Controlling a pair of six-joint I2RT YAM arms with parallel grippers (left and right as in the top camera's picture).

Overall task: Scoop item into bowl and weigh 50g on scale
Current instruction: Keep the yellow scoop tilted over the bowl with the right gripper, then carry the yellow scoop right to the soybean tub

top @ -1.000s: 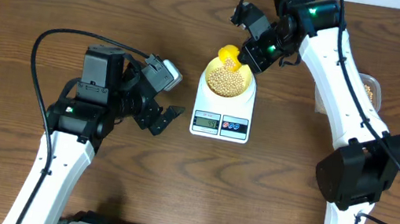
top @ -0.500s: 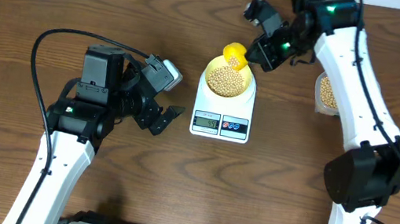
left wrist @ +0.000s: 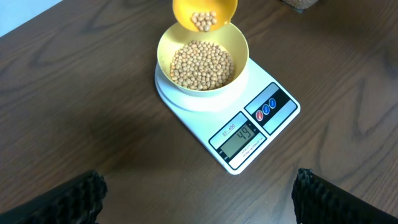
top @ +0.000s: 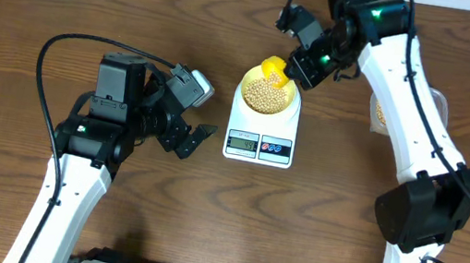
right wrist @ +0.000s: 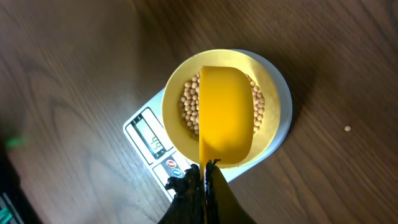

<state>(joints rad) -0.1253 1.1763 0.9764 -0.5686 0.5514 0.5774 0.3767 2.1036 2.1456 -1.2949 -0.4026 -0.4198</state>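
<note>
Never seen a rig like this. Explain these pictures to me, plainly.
Two robot arms sit at a wooden table. One picture looks down from above; the other two come from a camera on each arm's wrist. A white kitchen scale stands on the table, carrying a pale-yellow bowl of beans. The right gripper is shut on the handle of a yellow scoop, held over the bowl. The left gripper is open and empty, beside the scale. A clear tub of beans is partly hidden by the right arm.
</note>
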